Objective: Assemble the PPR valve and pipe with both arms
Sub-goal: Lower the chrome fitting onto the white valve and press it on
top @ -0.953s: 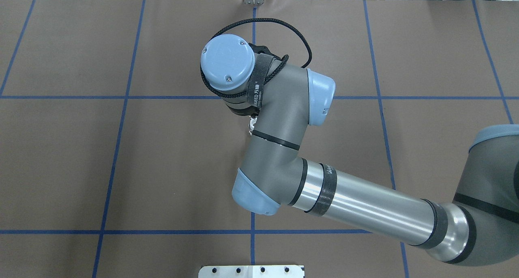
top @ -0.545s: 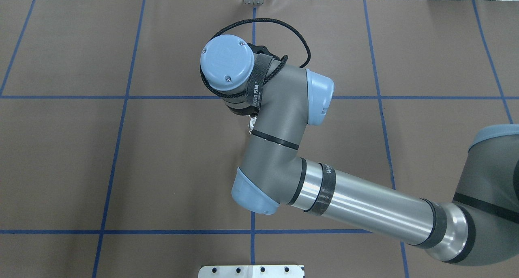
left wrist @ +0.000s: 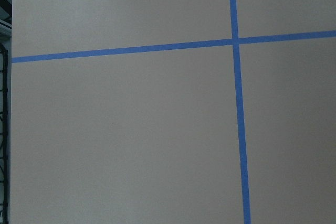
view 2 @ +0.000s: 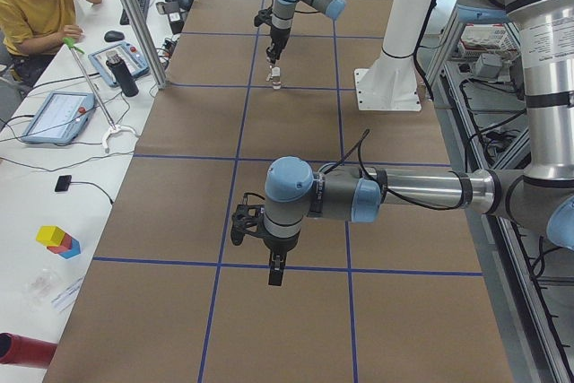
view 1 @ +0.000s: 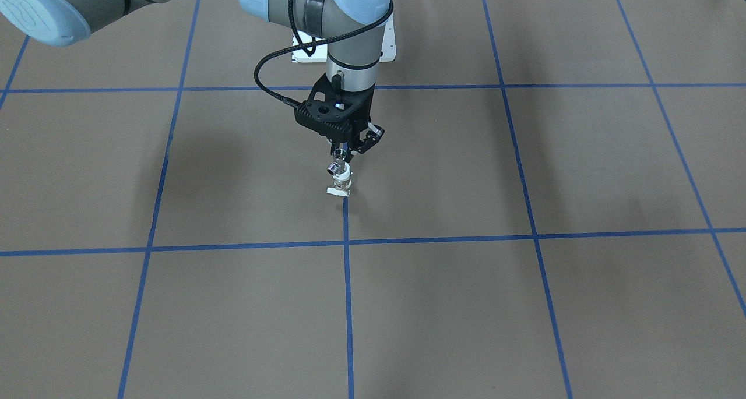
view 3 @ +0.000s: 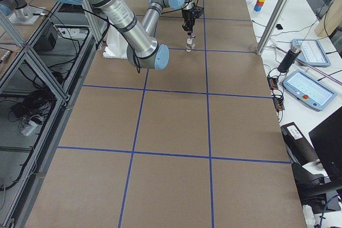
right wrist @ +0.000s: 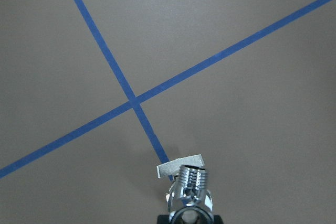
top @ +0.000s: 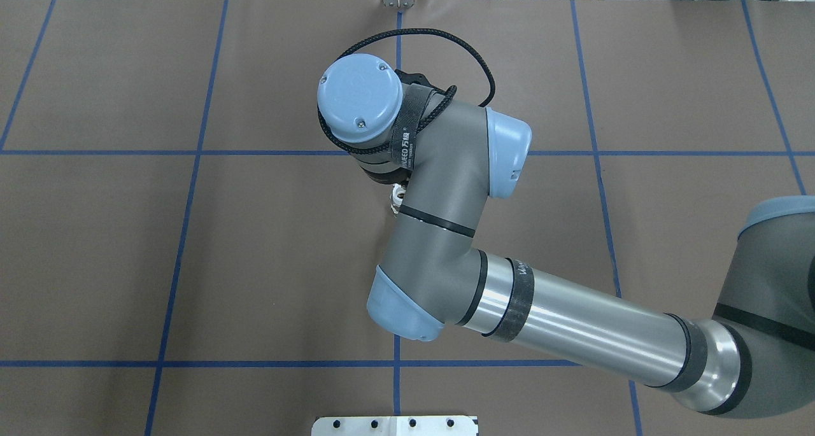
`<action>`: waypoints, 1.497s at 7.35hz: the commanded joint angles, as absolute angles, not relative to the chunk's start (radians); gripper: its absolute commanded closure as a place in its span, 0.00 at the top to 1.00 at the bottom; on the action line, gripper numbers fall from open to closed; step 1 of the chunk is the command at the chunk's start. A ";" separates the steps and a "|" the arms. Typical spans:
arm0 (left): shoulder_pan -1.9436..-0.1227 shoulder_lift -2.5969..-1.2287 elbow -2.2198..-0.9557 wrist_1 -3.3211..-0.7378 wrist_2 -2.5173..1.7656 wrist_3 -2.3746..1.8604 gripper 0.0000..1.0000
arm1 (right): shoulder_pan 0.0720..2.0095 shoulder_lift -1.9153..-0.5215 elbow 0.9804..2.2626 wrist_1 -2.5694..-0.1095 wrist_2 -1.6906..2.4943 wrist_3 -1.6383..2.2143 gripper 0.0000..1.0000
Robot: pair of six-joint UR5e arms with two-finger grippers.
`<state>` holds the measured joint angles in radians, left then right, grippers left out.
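My right gripper (view 1: 344, 153) points straight down over the middle of the table and is shut on the pipe (view 1: 334, 167), a short chrome threaded tube with a dark open end, which also shows in the right wrist view (right wrist: 192, 183). Directly under the pipe is the PPR valve (view 1: 344, 182), with its white collar up and its flat pale tab (right wrist: 178, 167) at the bottom, over a blue tape line. I cannot tell whether the tab touches the table. From overhead only a white sliver of the valve (top: 397, 197) shows beside the wrist. My left gripper (view 2: 276, 274) hangs over bare table far from the parts; I cannot tell its state.
A white bolted pedestal plate (top: 395, 425) sits at the robot's edge of the table. Blue tape lines (view 1: 347, 306) grid the brown mat. A person (view 2: 36, 6), tablets (view 2: 56, 116) and a bottle are on a side table beyond the table's far edge.
The right arm's wrist and elbow have shifted slightly right in the overhead view. The white sliver of the valve stays at the same spot beside the wrist.
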<state>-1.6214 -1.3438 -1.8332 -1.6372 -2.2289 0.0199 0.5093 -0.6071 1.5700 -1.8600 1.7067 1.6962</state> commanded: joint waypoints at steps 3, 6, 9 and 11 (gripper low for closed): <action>-1.621 -1.344 -1.833 -1.638 -2.229 0.020 1.00 | 0.500 -0.611 1.565 -1.861 1.704 1.687 0.00; -1.621 -1.344 -1.833 -1.638 -2.229 0.020 1.00 | 0.488 -0.611 1.562 -1.859 1.703 1.687 0.00; -1.621 -1.344 -1.833 -1.638 -2.229 0.020 1.00 | 0.479 -0.618 1.562 -1.858 1.697 1.687 0.00; -1.621 -1.344 -1.833 -1.638 -2.229 0.020 1.00 | 0.480 -0.621 1.559 -1.858 1.694 1.686 0.00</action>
<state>-1.6204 -1.3438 -1.8331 -1.6382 -2.2289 0.0199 0.4805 -0.6193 1.5597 -1.8577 1.6957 1.6864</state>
